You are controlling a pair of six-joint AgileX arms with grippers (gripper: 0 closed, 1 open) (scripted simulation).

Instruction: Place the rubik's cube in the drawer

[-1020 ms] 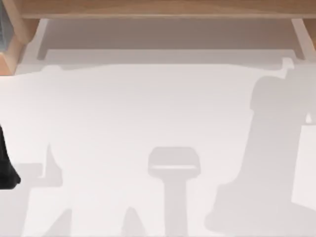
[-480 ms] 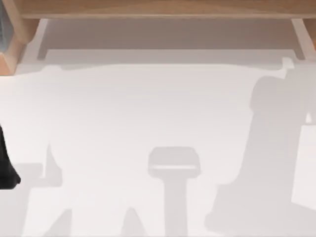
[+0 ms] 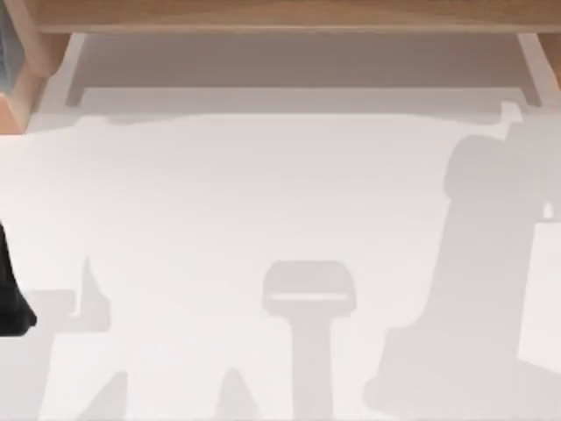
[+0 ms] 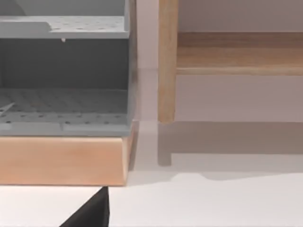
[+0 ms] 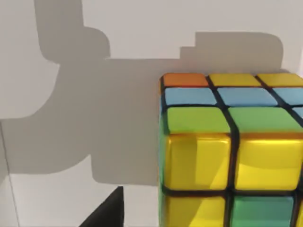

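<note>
The rubik's cube (image 5: pixel 232 151) looms very close in the right wrist view. Its near face shows yellow and green tiles, with orange, yellow and blue tiles above, split by dark lines. It stands before a white surface crossed by grey shadows. A dark edge of my right gripper (image 5: pixel 106 210) pokes in beside the cube, apart from it. Along the far side of the table in the top view lies a grey shadow under a wooden frame (image 3: pixel 289 16). A dark part of my left arm (image 3: pixel 10 294) sits at the table's left edge.
The left wrist view faces a grey perforated shelf unit (image 4: pixel 66 94) on a wooden base (image 4: pixel 61 161), a wooden post (image 4: pixel 166 61) beside it, and a dark bit of my left gripper (image 4: pixel 90 215). A lit white patch lies at the table's right edge.
</note>
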